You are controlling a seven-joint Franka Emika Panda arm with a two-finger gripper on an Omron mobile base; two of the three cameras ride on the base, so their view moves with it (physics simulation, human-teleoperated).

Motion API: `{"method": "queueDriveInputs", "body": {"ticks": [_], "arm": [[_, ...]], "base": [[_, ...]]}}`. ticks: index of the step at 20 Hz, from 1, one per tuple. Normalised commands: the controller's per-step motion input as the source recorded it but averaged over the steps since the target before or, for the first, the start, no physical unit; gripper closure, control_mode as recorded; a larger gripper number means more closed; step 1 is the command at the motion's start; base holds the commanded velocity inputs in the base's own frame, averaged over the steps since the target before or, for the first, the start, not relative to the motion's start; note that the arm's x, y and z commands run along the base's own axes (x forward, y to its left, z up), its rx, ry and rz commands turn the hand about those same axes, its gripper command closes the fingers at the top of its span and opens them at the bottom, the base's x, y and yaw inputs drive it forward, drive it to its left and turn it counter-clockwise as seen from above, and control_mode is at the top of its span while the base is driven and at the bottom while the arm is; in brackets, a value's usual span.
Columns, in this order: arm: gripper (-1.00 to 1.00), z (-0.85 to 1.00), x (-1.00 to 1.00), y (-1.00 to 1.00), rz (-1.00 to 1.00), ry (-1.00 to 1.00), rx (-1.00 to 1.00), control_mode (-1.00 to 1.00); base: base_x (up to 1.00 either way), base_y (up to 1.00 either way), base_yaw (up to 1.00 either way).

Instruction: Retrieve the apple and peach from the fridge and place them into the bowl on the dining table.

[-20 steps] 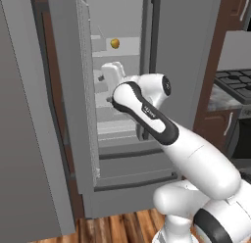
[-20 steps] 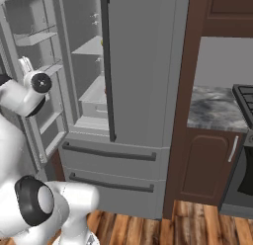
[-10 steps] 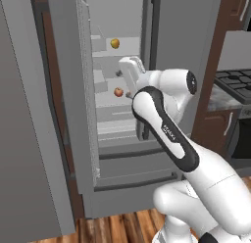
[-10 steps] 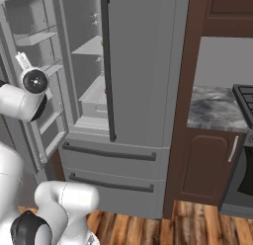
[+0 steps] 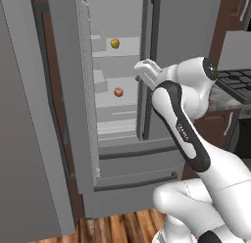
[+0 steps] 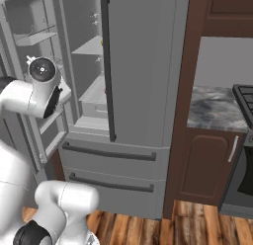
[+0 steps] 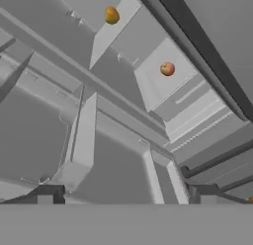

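Left base view: fridge (image 5: 122, 154) left door open; wood floor (image 5: 122, 225); jaws spread, empty.

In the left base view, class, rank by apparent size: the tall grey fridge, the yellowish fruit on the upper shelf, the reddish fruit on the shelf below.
1. The tall grey fridge, by far the largest.
2. The yellowish fruit and the reddish fruit look about alike; I cannot rank them.
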Motion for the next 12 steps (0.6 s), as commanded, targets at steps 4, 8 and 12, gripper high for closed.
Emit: {"method": "queueDriveInputs", "body": {"ticks": [4, 8, 12], "arm": [[-1.0, -0.05, 0.0, -0.32, 0.0, 0.0, -0.22, -1.0], [-1.0, -0.07, 0.0, -0.17, -0.06, 0.0, -0.22, -1.0], [-1.0, -0.19, 0.0, -0.41, -0.07, -0.15, -0.3, -1.0]], "base": [[0.0, 0.0, 0.0], [0.0, 0.0, 0.0], [0.0, 0.0, 0.0]]}}
